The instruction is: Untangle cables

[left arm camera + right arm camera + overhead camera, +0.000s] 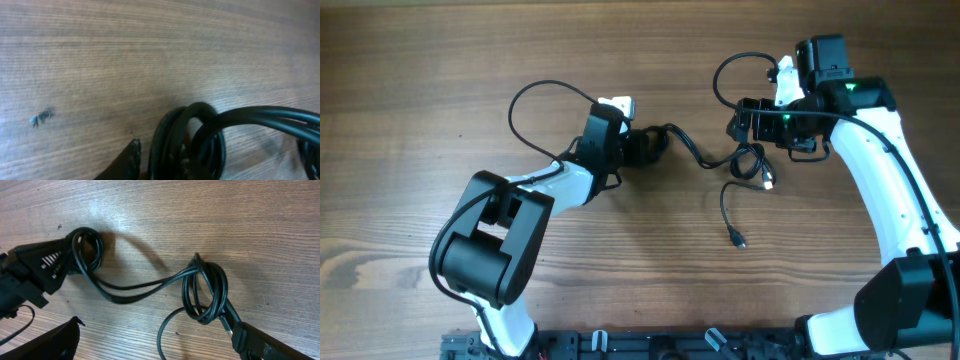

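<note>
The black cables (692, 152) stretch across the wooden table between my two grippers. One small loop (88, 247) is caught at the tip of my left gripper (642, 146), which looks shut on it. In the left wrist view the loops (200, 131) fill the space beside one finger. A double strand runs right to a knotted coil (752, 162), which also shows in the right wrist view (205, 294). My right gripper (160, 342) is wide open just above that coil, neither finger touching it. A loose tail with a plug (734, 236) trails toward the front.
Thin black wires of the arms themselves arc above the table behind the left arm (535, 98) and beside the right arm (728, 72). Bare wood (410, 150) lies to the left and along the front.
</note>
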Controlling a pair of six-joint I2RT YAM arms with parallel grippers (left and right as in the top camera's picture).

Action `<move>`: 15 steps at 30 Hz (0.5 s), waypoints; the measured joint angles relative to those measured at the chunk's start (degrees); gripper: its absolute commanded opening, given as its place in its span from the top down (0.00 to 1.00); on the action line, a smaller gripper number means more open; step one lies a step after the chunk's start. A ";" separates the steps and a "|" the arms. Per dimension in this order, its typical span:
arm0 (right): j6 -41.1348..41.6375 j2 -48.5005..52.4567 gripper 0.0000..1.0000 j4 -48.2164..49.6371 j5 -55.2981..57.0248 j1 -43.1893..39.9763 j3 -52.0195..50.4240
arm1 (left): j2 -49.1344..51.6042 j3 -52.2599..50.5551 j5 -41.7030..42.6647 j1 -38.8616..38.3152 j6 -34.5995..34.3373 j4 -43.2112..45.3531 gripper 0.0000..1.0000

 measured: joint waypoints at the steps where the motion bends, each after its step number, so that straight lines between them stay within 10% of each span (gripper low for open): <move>1: 0.00 0.00 0.00 -0.11 0.00 0.00 0.00 | 0.00 0.00 -0.02 0.00 -0.37 1.03 0.96; 8: -0.63 -0.11 0.06 1.01 -10.43 1.01 0.00 | 0.00 0.02 1.51 0.66 -8.07 1.18 0.96; 15: 1.44 -5.44 0.08 3.54 -20.63 9.29 -0.02 | -1.01 0.02 23.52 11.54 -30.95 0.96 0.96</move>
